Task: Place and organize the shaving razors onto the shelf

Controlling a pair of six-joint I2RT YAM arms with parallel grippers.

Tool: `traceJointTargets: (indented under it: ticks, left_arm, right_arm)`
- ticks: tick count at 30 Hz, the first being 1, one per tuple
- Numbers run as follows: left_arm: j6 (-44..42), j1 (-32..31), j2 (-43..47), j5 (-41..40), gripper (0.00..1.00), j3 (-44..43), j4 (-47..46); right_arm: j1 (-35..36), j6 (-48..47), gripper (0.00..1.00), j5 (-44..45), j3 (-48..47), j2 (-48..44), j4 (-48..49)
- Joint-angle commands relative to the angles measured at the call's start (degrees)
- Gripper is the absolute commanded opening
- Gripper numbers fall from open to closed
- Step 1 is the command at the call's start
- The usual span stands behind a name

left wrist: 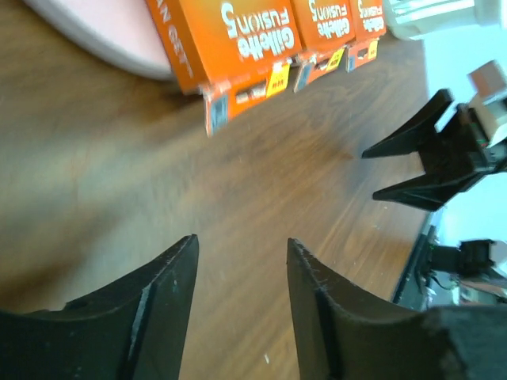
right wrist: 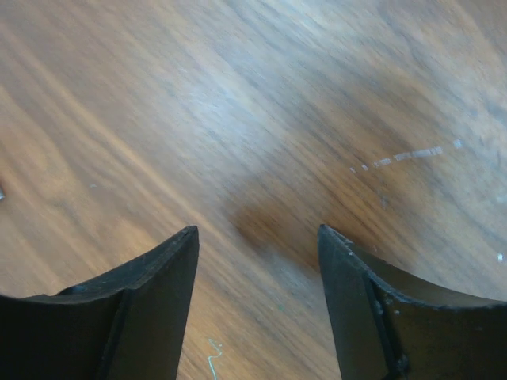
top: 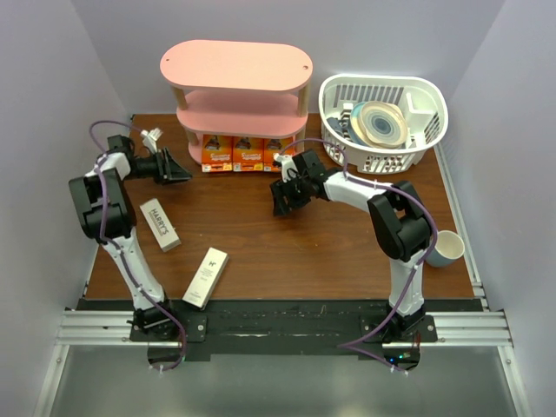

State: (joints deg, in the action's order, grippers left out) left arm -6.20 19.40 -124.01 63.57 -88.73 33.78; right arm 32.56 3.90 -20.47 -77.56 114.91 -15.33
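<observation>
Three orange packs (top: 241,155) are standing at the bottom tier of the shelf (top: 236,65) by the far edge; left gripper (top: 182,173) and right gripper (top: 282,206) are hovering spread.

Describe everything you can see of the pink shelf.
The shelf is pink: three elongated oval boards on pale, wood-looking posts. It stands upright at the far edge of the table, just left of the white basket. Its top board is bare. Three orange packs stand side by side at the front of the bottom tier. The middle tier is mostly visible from above.
</observation>
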Motion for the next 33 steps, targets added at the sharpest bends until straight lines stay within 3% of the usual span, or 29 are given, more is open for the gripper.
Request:
traceJointTargets:
  ticks: [1, 4, 6, 8, 11, 14, 18, 22, 23, 24, 33]
  left_arm:
    - [-5.4, 1.2, 12.2, -5.0, 0.55, 6.5, 4.6]
    - [-12.8, 1.2, 18.3, -8.5, 0.56, 8.2, 11.9]
    - [-23.9, 0.6, 21.6, -10.7, 0.56, 7.9, 21.3]
    - [-30.9, 0.3, 25.1, -14.1, 0.57, 8.0, 25.2]
    - [-32.9, 0.6, 29.8, -20.4, 0.59, 10.1, 27.4]
    - [-29.8, 0.6, 34.5, -22.2, 0.64, 12.9, 26.3]
    - [-23.8, 0.8, 39.9, -25.8, 0.7, 15.2, 22.7]
    - [-13.7, 1.0, 43.8, -29.6, 0.73, 15.6, 17.5]
    - [-9.8, 1.1, 44.1, -30.4, 0.98, 14.7, 16.9]
    - [-8.8, 1.1, 43.9, -30.5, 1.0, 12.5, 16.8]
    - [2.7, 4.3, 46.0, -34.4, 1.0, 10.5, 8.9]
  right_arm:
    - [0.5, -10.2, 0.7, -9.0, -5.1, -2.1, 0.5]
    - [2.8, -19.1, 0.73, -12.7, -7.4, -2.6, -3.5]
    - [4.6, -23.6, 0.77, -15.8, -8.4, -3.6, -5.4]
    - [6.7, -30.5, 0.99, -17.7, -9.6, -4.3, -8.8]
    - [8.4, -38.2, 0.99, -22.0, -10.0, -4.3, -9.1]
    - [9.3, -50.7, 0.99, -27.2, -13.6, -2.3, -13.0]
    - [11.2, -60.5, 0.99, -33.8, -19.9, 2.8, -18.7]
    - [14.6, -67.9, 0.99, -34.4, -18.8, 2.7, -15.6]
    - [15.9, -68.5, 0.99, -34.4, -19.9, 2.9, -15.9]
    - [16.6, -69.0, 0.99, -34.5, -20.7, 3.4, -16.4]
    - [24.5, -73.8, 0.99, -32.0, -23.5, 7.5, -20.3]
